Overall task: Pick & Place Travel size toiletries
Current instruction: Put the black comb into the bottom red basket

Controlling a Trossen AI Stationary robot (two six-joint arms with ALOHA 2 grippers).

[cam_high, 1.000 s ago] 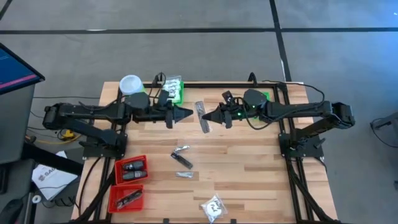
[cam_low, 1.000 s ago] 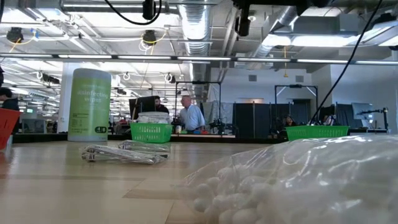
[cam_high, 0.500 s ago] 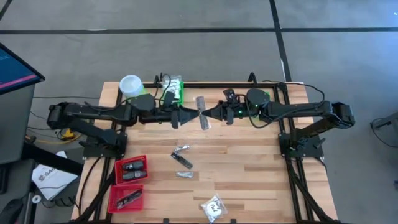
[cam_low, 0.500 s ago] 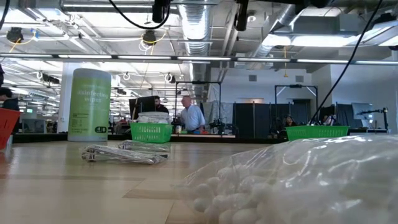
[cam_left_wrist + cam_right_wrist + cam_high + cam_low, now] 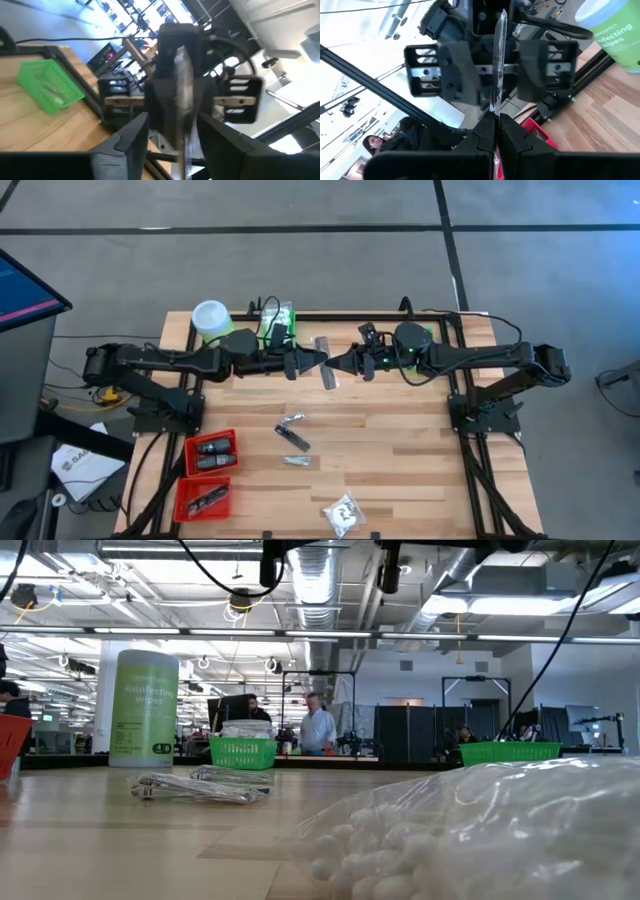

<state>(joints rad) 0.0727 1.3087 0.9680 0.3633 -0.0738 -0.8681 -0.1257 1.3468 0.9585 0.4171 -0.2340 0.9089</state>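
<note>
Two dark claws meet nose to nose above the back of the wooden bench (image 5: 400, 450). Between them hangs a slim, shiny silver sachet (image 5: 323, 362), flat and crinkly. Its long side runs from the bench's back toward its front. The right claw (image 5: 333, 364) is pinched tight on the sachet's edge. The left claw (image 5: 319, 359) has its fingers spread apart around the sachet.
</note>
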